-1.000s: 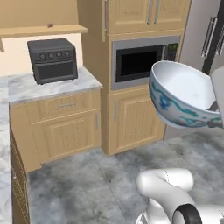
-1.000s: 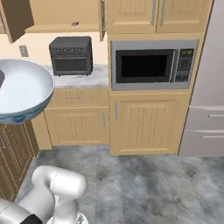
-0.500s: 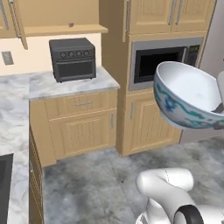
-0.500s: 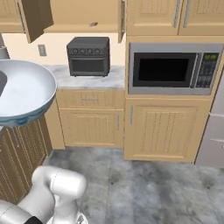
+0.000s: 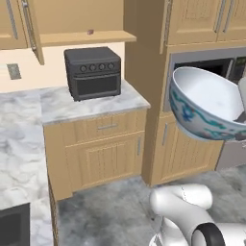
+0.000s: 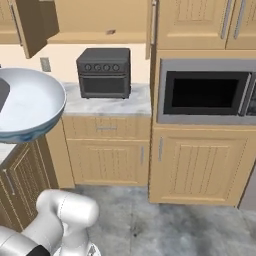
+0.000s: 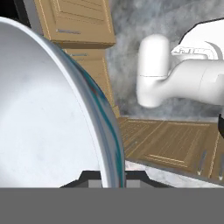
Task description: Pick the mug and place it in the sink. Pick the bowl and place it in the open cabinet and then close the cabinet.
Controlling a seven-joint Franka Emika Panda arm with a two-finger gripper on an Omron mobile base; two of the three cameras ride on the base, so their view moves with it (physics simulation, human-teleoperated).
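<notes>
gripper [image 7: 113,180] clamped on the rim of our wide white floral-patterned bowl [image 5: 206,106], held aloft near the black toaster oven [image 5: 93,71].

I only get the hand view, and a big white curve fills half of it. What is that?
Observer: A bowl, tilted up in the air. Its outside has a blue-green floral pattern.
Operator: Where might it go?
Observer: There is an open cabinet on the wall, above a black toaster oven.
Operator: Is there anything inside?
Observer: One small dark thing sits on its shelf. It is too small to tell what it is.
</notes>
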